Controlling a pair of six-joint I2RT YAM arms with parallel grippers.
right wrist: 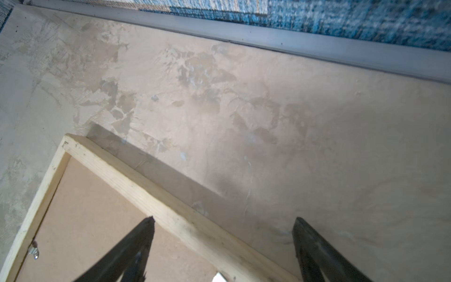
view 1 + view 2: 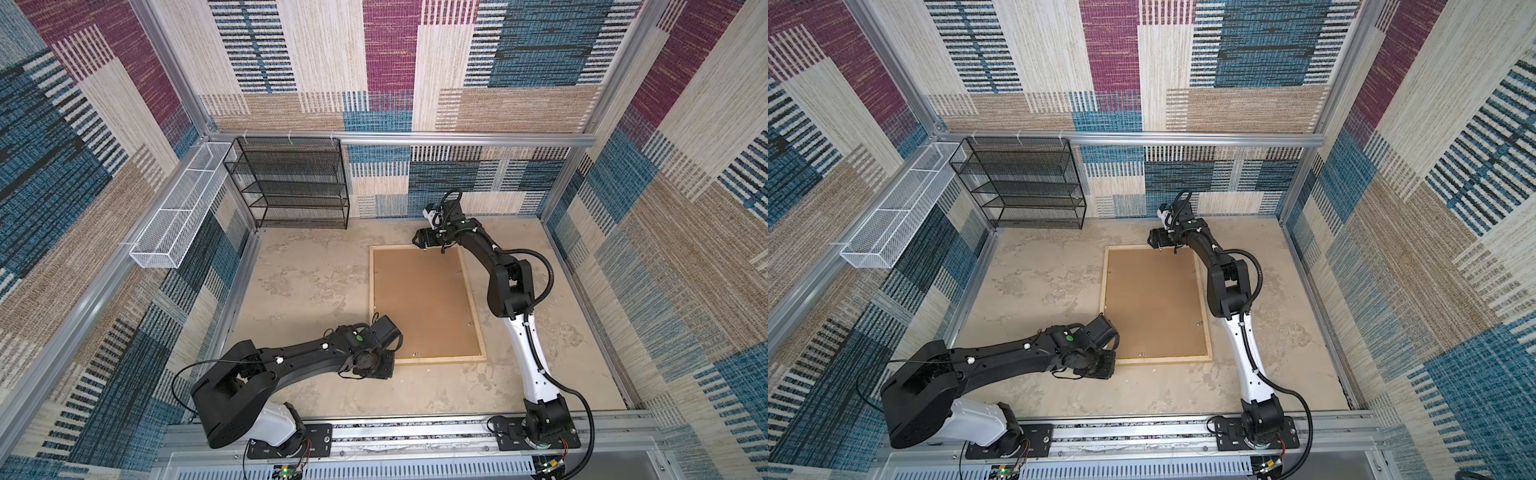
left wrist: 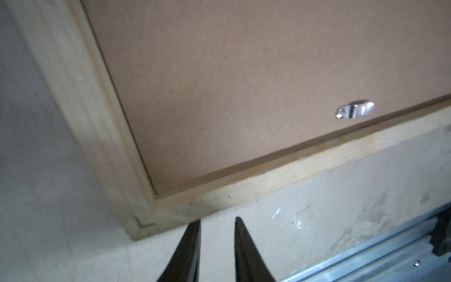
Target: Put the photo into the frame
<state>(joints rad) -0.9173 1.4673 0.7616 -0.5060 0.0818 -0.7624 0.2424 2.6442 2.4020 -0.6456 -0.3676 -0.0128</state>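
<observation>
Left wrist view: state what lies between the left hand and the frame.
Only a sliver of bare table; the left hand sits just off the outer edge of the frame near its corner, as the left wrist view shows.

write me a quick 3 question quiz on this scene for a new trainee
1. True or false: the left gripper is clamped on a corner of the frame.
2. What fills the frame? A) a waterfall print, face up B) a plain brown backing board C) nothing
3. Which gripper's jaws stand wider apart?

Key:
1. False. Its narrowly parted jaws are over the table beside the corner, holding nothing.
2. B
3. The right gripper
</observation>
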